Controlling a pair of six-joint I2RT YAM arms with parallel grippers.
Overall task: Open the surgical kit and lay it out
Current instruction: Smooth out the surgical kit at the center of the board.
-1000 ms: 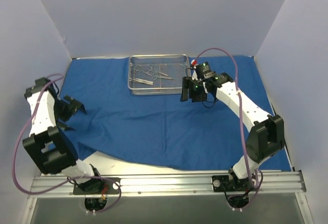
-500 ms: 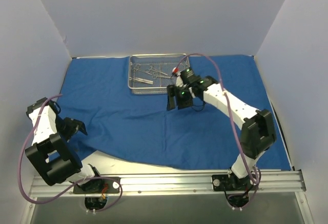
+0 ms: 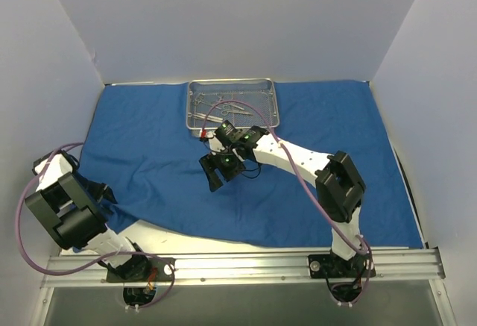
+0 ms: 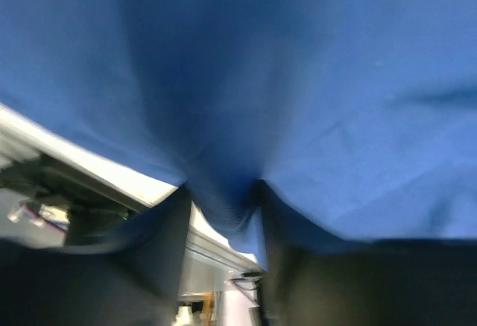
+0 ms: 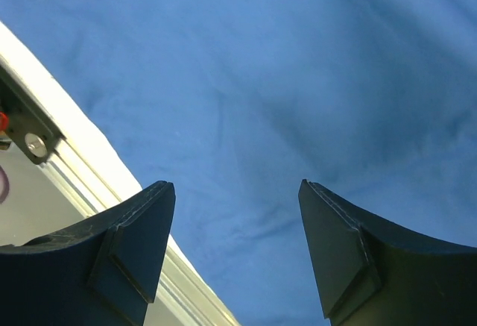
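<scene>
At lower left, the left gripper (image 4: 222, 201) has pulled back and is pinching a fold of the blue cloth wrap (image 3: 149, 143), probably to spread it. The right gripper (image 3: 215, 172), jaws apart and empty, is swinging leftward from the wire-mesh tray (image 3: 189, 110) at upper centre.

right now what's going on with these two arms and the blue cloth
Two robot arms are laying out a surgical kit. The blue cloth wrap lies opened across the table, and the wire-mesh tray sits on it toward the far side with the steel instruments inside. The left gripper pinches a fold of the cloth near its near-left edge. The right gripper hangs open over the middle of the cloth, holding nothing.
</scene>
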